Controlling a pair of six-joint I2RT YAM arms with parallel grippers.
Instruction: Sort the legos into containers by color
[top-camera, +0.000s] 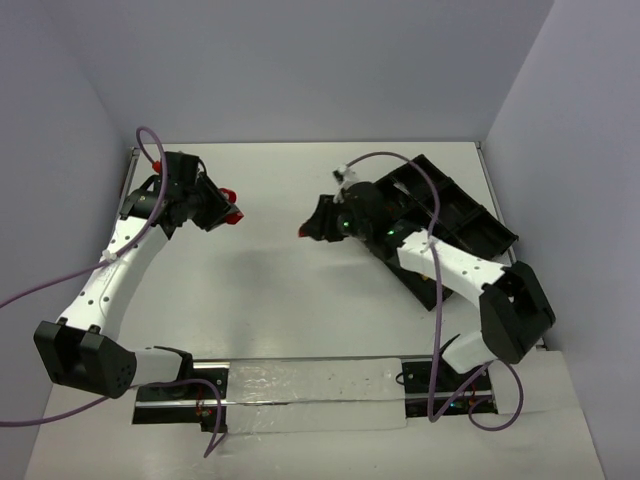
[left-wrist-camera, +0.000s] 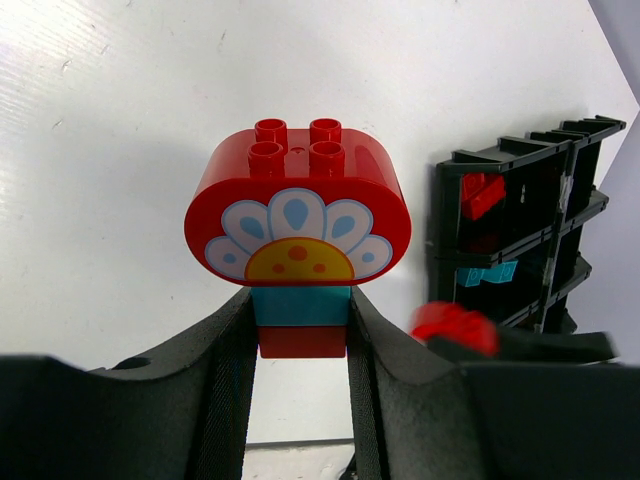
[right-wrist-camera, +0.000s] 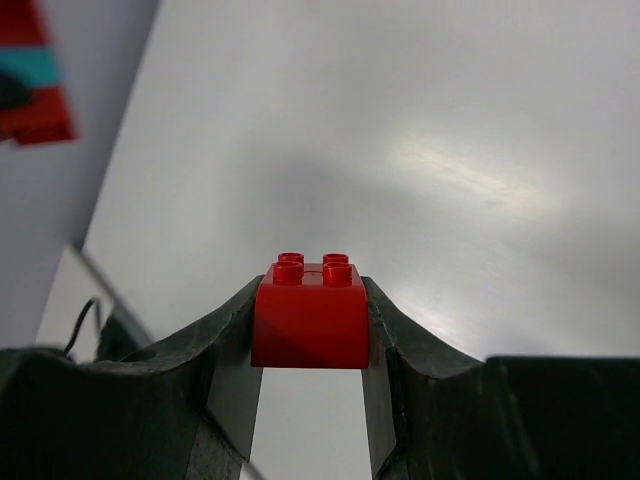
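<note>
Left pincer (left-wrist-camera: 300, 325) pinches clump (left-wrist-camera: 298, 225) — right pincer (right-wrist-camera: 312, 345), red brick (right-wrist-camera: 311, 310)

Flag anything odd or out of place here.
The left gripper holds a mixed stack: a red flower brick on a cyan brick on a red one, so it fits no single colour compartment as is. The black tray lies askew to the table edge. Nothing looks spilled or damaged.

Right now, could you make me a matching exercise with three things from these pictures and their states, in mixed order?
Things:
1 left gripper
2 right gripper
3 black divided tray

States:
A shut on a single red brick
B holds a red piece and a cyan piece in separate compartments
C shut on a flower-topped brick stack

Pairs: 1-C; 2-A; 3-B
</note>
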